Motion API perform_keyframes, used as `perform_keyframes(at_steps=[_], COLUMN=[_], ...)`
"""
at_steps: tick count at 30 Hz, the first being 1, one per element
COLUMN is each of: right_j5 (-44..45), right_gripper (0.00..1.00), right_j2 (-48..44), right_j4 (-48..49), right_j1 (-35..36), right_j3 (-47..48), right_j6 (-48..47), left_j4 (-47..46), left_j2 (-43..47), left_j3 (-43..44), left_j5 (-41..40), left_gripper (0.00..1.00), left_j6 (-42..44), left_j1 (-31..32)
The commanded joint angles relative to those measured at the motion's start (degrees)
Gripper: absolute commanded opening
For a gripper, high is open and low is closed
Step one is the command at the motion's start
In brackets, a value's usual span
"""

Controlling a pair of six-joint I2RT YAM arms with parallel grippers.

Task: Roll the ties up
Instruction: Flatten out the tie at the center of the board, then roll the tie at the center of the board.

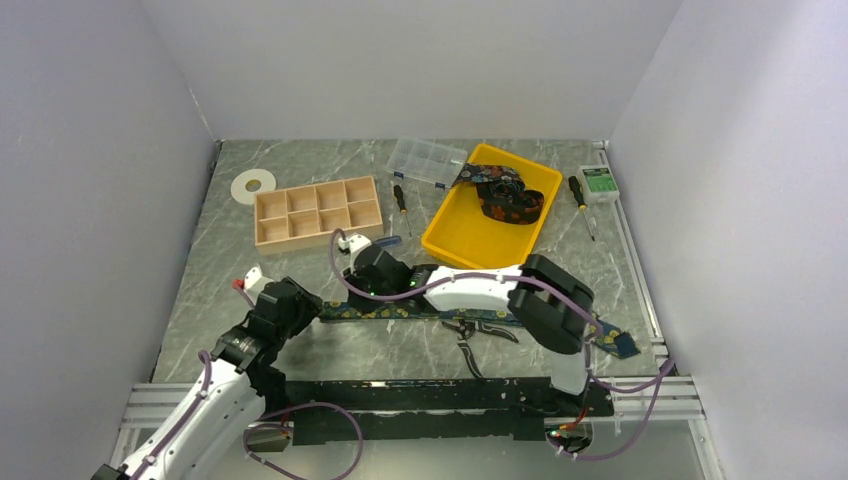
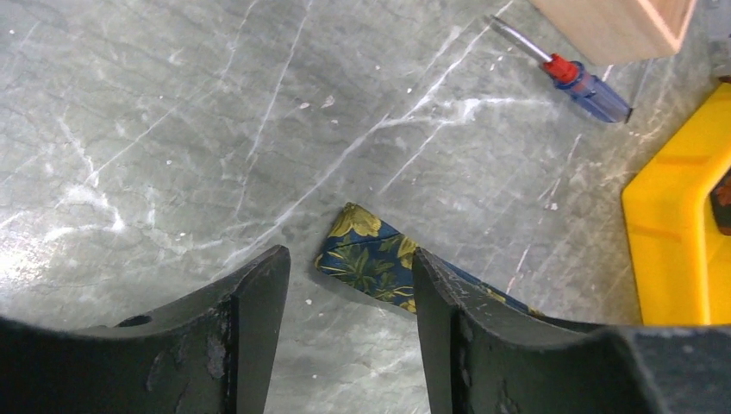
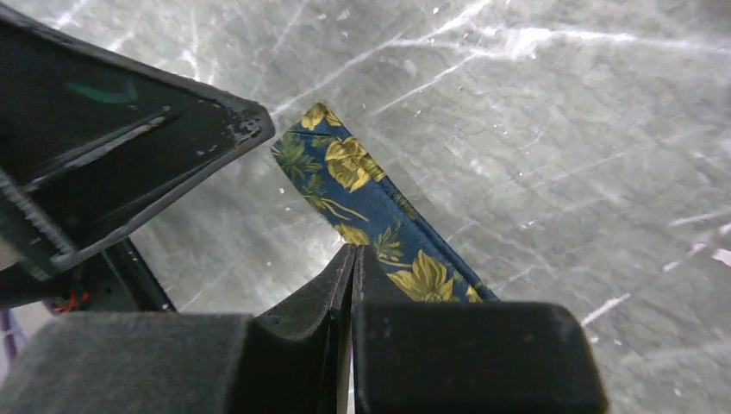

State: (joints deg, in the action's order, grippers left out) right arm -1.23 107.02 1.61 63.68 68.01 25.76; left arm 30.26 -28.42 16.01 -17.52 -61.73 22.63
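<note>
The left end effector (image 2: 349,263), fingers apart, straddles the tip of the floral necktie (image 2: 366,254), lower centre of the bench (image 2: 172,129). The right end effector (image 3: 352,254), fingers together, touches the strip. Rolling seems unstarted; next, pinch and curl that tip.

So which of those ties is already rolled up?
The tie in the yellow tray, wound into a coil; the other tie lies flat as a strip on the table.

Left gripper (image 2: 349,253): black plastic, matt, scuffed at the tips.
Tie (image 2: 371,259): woven cloth, faint sheen, just ahead of it.
Table (image 2: 172,129): marble-look, smooth, low gloss, beneath it.
Tray (image 2: 672,233): yellow plastic, glossy, to its right.
Screwdriver (image 2: 586,82): translucent blue plastic handle, bare metal shaft, far ahead.
</note>
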Motion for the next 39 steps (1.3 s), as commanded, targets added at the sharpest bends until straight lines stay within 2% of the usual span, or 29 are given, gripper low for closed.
perform_keyframes(at_steps=[1, 11, 23, 31, 39], right_j5=[-2.51, -0.44, -0.78, -0.8, -1.15], right_gripper=[0.04, 0.02, 0.02, 0.01, 0.01], right_j2=[4.05, 9.11, 8.74, 8.05, 6.68], right_j4=[-1.34, -2.53, -0.35, 0.93, 2.09], right_j1=[0.04, 0.0, -0.02, -0.01, -0.04], right_j3=[4.55, 5.52, 2.91, 0.49, -1.78], right_j6=[-1.88, -0.13, 1.22, 1.79, 1.86], left_j4=[-2.53, -6.75, -11.44, -11.5, -12.9], left_j2=[-2.36, -7.19, -10.64, -13.08, -16.14], left_j3=[-0.54, -0.55, -1.88, -0.88, -0.19], left_j5=[-0.54, -0.61, -1.01, 0.04, 1.23], left_gripper=[0.61, 0.58, 0.45, 0.5, 0.46], left_j6=[1.2, 2.47, 2.49, 3.54, 4.53], left_j1=[-0.4, -0.4, -0.4, -0.4, -0.4])
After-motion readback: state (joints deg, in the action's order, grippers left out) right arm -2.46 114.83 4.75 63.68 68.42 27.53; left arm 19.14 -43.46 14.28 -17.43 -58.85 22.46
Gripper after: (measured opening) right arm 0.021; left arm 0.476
